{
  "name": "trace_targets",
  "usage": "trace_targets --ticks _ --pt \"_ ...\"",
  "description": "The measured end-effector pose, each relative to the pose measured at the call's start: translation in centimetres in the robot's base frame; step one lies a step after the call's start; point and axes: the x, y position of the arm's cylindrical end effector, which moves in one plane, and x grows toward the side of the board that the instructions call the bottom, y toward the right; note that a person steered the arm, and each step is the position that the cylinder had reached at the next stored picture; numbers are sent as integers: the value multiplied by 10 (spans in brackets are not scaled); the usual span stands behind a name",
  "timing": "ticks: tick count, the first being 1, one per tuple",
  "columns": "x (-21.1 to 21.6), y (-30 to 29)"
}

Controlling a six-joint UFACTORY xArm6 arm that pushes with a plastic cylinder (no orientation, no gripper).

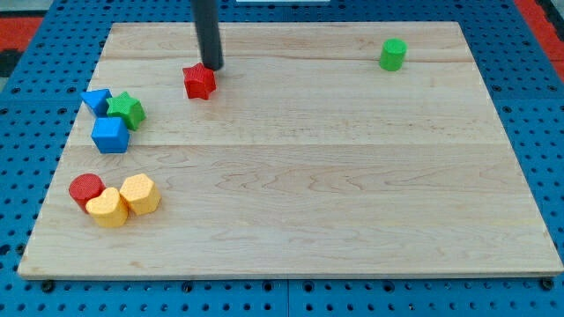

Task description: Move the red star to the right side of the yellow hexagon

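The red star (200,82) lies near the view's top left of the wooden board (352,176). My tip (212,66) stands just above and to the right of the star, touching or nearly touching its upper edge. The yellow hexagon (140,194) lies at the view's lower left, far below the star. A yellow block (107,208) of rounded shape touches the hexagon's left side, and a red cylinder (85,188) sits against that block.
A blue triangular block (96,100), a green star (127,110) and a blue cube (110,135) cluster at the left edge. A green cylinder (393,55) stands at the top right. The board rests on a blue pegboard (26,132).
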Motion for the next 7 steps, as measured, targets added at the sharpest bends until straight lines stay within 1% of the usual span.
trace_targets --ticks 1,2,3,4,5,6,7 --pt "30 -45" --pt "46 -12" --pt "7 0" --pt "53 51" --pt "133 70" --pt "141 71" --pt "89 70"
